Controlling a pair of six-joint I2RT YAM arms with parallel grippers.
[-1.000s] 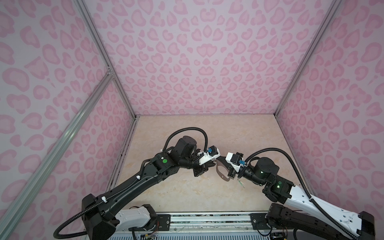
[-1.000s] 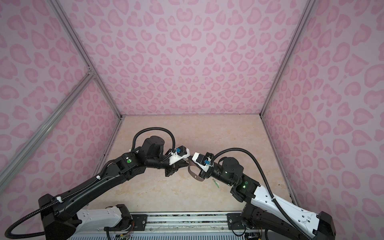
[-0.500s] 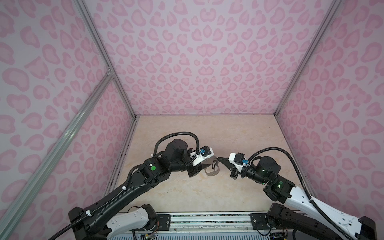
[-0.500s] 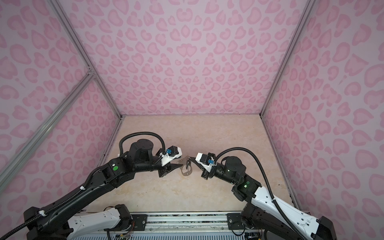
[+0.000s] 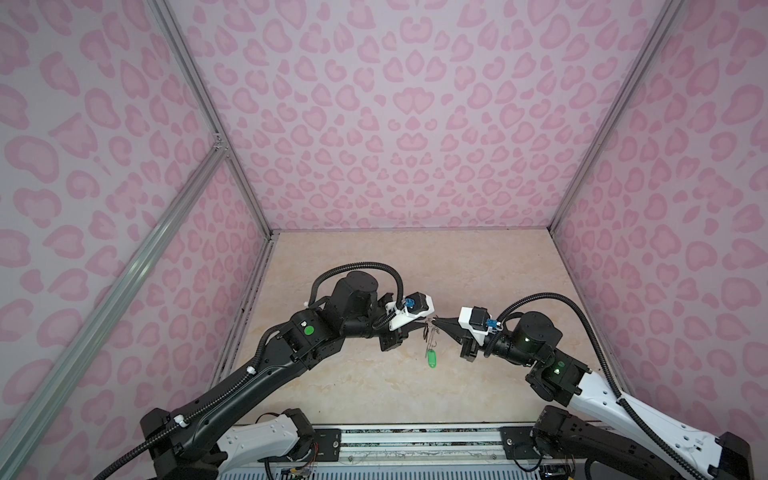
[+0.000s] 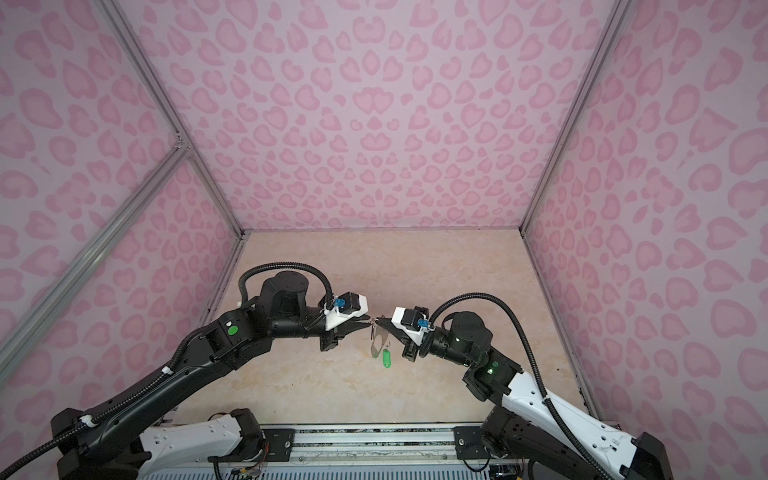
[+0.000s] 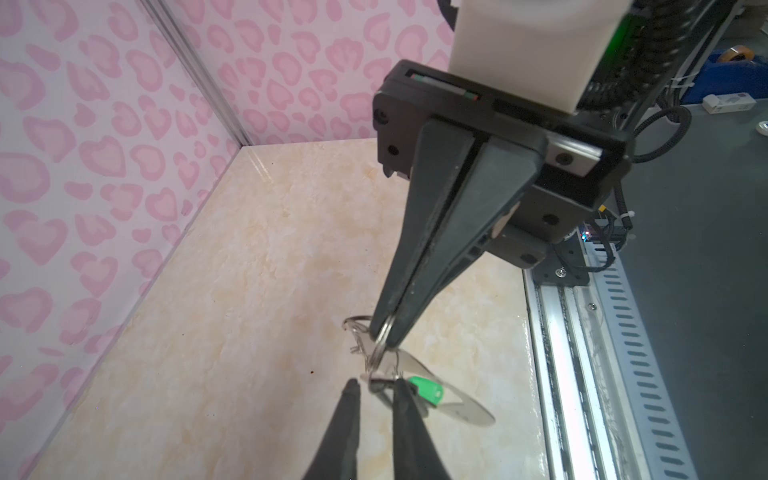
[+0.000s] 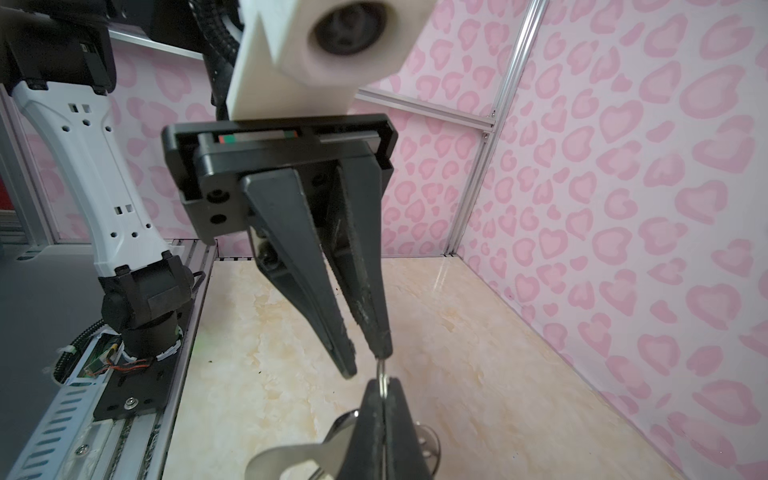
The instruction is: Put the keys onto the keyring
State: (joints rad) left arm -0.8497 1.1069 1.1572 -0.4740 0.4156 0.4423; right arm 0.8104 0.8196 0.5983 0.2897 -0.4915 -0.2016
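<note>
Left pincer [image 7: 376, 384] is now sitting closer to the right pincer [image 7: 388, 334] than half a second ago, tips nearly meeting. Its jaws are standing narrowly apart, one fingertip [image 8: 379, 343] touching a wire ring [image 8: 381, 372]. Right pincer is clamping that ring of the keyring [image 7: 453, 405], which is hanging above the desk [image 5: 374, 395], green key tag [image 5: 432, 358] dangling beneath.
</note>
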